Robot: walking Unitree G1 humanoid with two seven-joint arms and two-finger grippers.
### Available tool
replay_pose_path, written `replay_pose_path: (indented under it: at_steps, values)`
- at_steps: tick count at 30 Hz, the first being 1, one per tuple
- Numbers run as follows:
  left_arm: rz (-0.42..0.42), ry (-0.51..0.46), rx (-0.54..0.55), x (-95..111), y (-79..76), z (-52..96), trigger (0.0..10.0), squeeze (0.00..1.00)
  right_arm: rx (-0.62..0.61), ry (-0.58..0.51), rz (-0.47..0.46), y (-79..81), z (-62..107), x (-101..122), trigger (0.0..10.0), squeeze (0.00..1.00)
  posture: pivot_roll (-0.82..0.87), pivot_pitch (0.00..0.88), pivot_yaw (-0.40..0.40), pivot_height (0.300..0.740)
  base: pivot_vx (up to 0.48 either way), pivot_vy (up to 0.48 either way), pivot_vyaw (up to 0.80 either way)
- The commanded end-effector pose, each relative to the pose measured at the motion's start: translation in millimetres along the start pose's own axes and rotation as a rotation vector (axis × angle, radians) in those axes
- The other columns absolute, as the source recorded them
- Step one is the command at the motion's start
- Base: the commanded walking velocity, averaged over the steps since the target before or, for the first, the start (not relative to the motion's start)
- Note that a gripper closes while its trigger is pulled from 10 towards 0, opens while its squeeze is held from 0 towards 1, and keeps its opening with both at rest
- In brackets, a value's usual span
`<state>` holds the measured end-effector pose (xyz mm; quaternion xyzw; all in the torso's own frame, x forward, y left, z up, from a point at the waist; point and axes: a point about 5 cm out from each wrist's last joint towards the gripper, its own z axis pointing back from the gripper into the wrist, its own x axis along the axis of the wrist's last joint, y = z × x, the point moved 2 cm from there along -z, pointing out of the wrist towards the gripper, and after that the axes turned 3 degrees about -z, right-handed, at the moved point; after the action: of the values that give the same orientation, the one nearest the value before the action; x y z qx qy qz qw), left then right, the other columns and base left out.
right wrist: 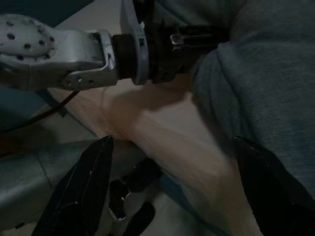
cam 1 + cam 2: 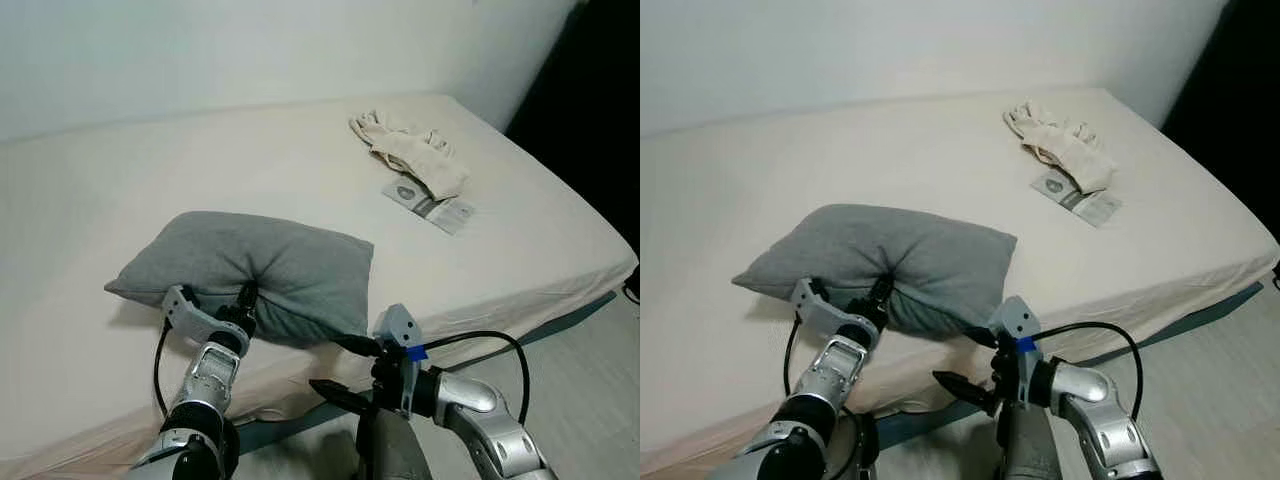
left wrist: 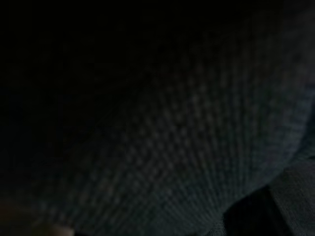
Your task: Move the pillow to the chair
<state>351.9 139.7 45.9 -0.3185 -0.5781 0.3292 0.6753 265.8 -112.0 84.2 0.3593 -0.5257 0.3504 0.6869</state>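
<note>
I am working the grey pillow (image 2: 255,272), which is lying near the bed's (image 2: 90,200) near edge. My left gripper (image 2: 243,300) is pinching its near side, jaws closed into the fabric. My right gripper (image 2: 340,365) is waiting just right, jaws spread wide, empty. The pillow looks soft and light, so I am judging that gathering a thick fold should hold it.

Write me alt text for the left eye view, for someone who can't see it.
A grey pillow lies near the front edge of a cream bed, with the robot's left tool pinching its near side. The right tool hangs open beside the pillow's corner, at the bed's edge. A pale crumpled cloth and a printed leaflet lie farther back on the right.
</note>
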Motion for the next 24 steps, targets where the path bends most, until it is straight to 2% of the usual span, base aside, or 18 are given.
replay_pose_path:
  at_steps: [1,8,17,23,24]
  values:
    - [-0.019,-0.036,-0.001,8.5,0.4,-1.4,0.0,0.0,-0.011,-0.004,0.005,-1.5,-0.3,-0.3,10.0,0.0,-0.13,0.181,-0.064,0.595,0.0,0.0,0.0]
    - [-0.009,-0.054,-0.025,9.8,2.0,0.4,0.0,0.0,-0.01,-0.003,0.012,-2.1,-1.8,-1.0,10.0,0.0,-0.13,0.169,-0.07,0.595,0.0,0.0,0.0]
    - [0.014,-0.101,-0.048,22.1,-3.0,-3.1,0.0,0.0,-0.039,-0.037,0.011,-10.2,-9.1,4.7,10.0,0.0,-0.1,0.123,-0.071,0.595,0.0,0.0,0.0]
    - [-0.032,-0.121,-0.142,36.0,-9.7,-1.5,0.0,0.0,-0.063,-0.082,-0.013,-13.8,-16.0,8.2,10.0,0.0,-0.07,0.079,-0.054,0.595,0.0,0.0,0.0]
    - [-0.081,-0.133,-0.231,47.3,-16.6,4.8,0.0,0.0,-0.082,-0.106,-0.009,-16.7,-19.4,11.2,10.0,0.0,-0.05,0.053,-0.04,0.595,0.0,0.0,0.0]
